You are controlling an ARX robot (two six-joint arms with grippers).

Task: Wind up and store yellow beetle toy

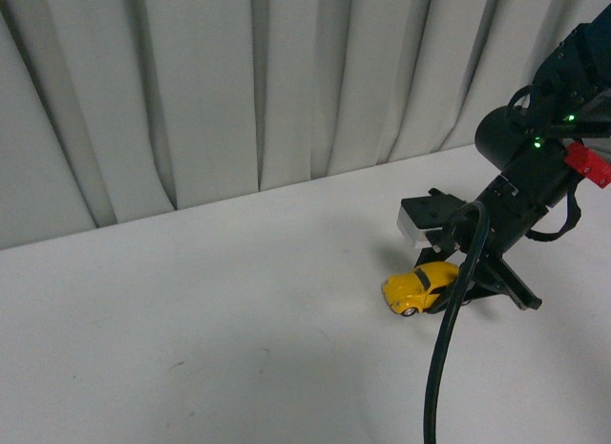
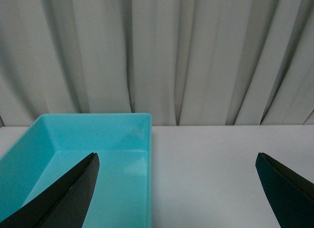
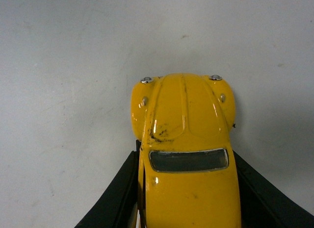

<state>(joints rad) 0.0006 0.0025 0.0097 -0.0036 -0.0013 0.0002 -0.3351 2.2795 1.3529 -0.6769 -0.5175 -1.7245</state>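
Note:
The yellow beetle toy point(image 1: 420, 286) sits on the white table at the right, its wheels on the surface. My right gripper point(image 1: 456, 289) is shut on the toy, its black fingers pressing both sides of the body. In the right wrist view the toy point(image 3: 186, 154) fills the middle, its hood and headlights pointing away from the wrist, with the black fingers point(image 3: 115, 193) against its sides. My left gripper point(image 2: 176, 162) is open and empty, its two black fingers far apart, one finger point(image 2: 73, 189) over a turquoise bin point(image 2: 98, 121).
The turquoise bin is an open, empty rectangular box on the white table, seen only in the left wrist view. Pale pleated curtains point(image 1: 239, 91) hang behind the table's far edge. A black cable point(image 1: 444, 358) hangs from the right arm.

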